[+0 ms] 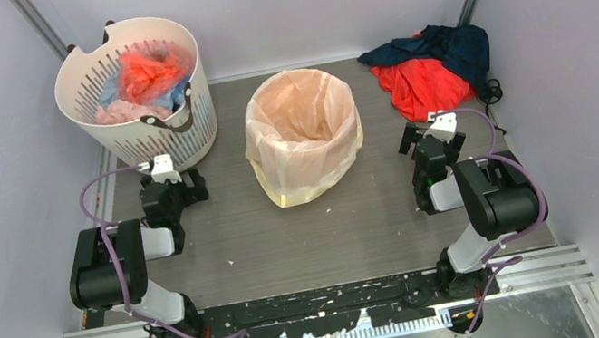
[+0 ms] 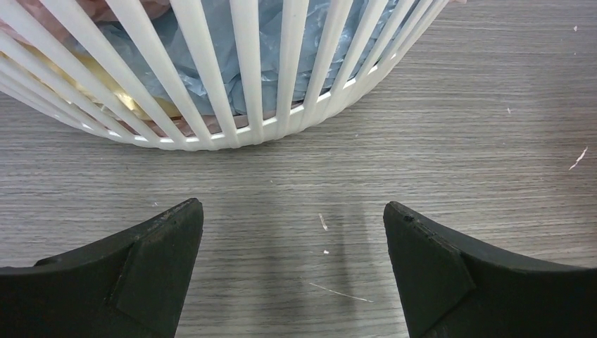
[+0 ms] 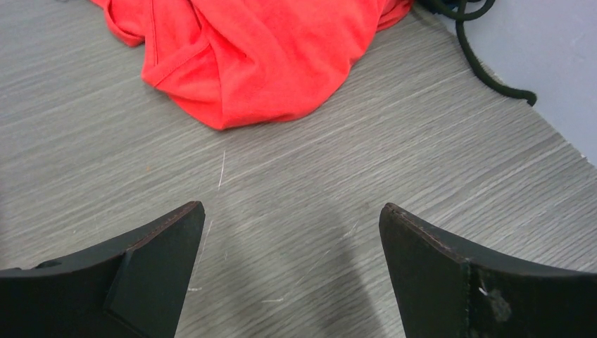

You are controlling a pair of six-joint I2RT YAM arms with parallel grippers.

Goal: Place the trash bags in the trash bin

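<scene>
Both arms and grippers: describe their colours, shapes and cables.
The left arm and right arm are black with pale grey link sections and a white block at each wrist. A purple cable loops along each. The left gripper and right gripper have matte black, wedge-shaped fingers tapering to blunt points.

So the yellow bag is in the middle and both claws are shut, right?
No. The bag is in the middle, but both claws are open. The wrist views show the left claw and the right claw spread wide, holding nothing.
</scene>
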